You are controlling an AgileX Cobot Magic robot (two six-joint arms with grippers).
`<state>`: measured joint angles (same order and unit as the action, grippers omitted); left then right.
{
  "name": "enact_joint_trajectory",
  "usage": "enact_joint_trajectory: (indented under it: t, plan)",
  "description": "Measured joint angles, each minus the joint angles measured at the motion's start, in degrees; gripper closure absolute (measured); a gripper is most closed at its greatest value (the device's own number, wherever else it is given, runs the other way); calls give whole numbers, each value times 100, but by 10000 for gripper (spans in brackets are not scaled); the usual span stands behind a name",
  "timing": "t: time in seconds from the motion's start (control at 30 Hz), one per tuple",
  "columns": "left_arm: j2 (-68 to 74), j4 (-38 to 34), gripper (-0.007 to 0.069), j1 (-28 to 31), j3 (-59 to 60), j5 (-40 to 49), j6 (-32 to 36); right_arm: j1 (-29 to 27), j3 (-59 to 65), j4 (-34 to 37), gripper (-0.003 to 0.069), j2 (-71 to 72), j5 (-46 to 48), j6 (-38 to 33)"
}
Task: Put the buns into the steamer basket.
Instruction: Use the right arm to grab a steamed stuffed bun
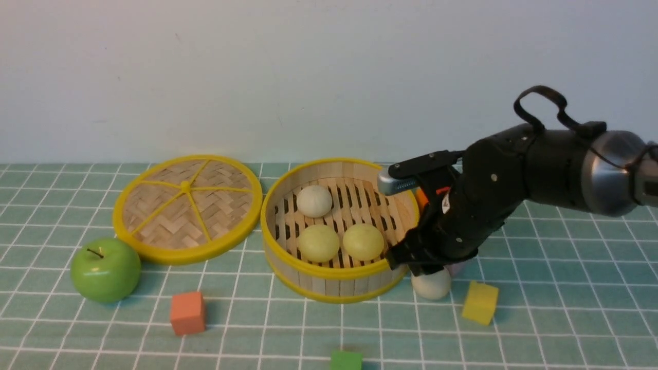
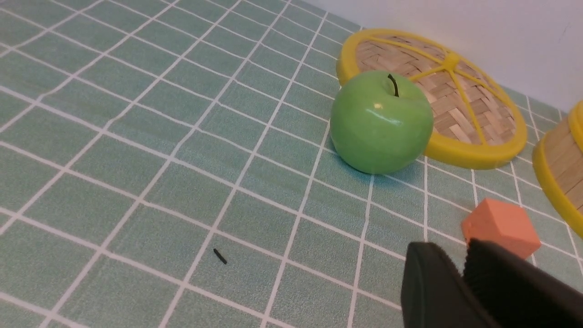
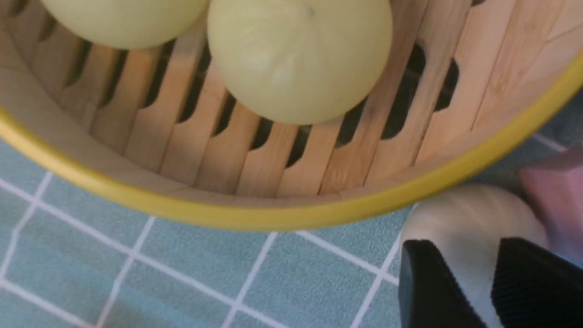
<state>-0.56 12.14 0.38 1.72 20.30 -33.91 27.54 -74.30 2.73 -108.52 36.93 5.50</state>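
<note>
Front view, nearest first: a green cube (image 1: 346, 359) sits at the near edge. Farther in are an orange cube (image 1: 187, 312) on the left and a yellow cube (image 1: 479, 302) on the right.

Just left of the yellow cube, an off-white bun (image 1: 431, 285) rests on the checked cloth (image 1: 565, 288). It is outside the steamer basket (image 1: 329, 289), just beside its near right wall. The right gripper (image 3: 467, 243) stands over this bun. In the right wrist view its black fingers (image 3: 426, 282) are closed against the bun's two sides. A blurred pink object (image 3: 553, 187) lies just beside the bun.

The left gripper (image 2: 460, 246) shows only in the left wrist view, near the orange cube. Its fingers are partly open and hold nothing.

A green apple (image 1: 105, 269) lies at the left. Inside the basket, the left yellow-green bun (image 1: 318, 242) and the right yellow-green bun (image 1: 363, 241) sit side by side near the front wall. A second off-white bun (image 1: 314, 201) sits farther back. The woven lid (image 1: 187, 208) lies flat just left of the basket.
</note>
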Motion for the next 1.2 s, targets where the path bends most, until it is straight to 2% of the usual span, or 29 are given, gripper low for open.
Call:
enact_joint_trajectory:
  t: [0.27, 1.2]
  plan:
    - [0, 0, 479, 0, 0, 0, 0, 0, 11, -364, 414, -105, -6, 87]
    - [0, 0, 460, 0, 0, 0, 0, 0, 11, -412, 414, -148, -49, 171]
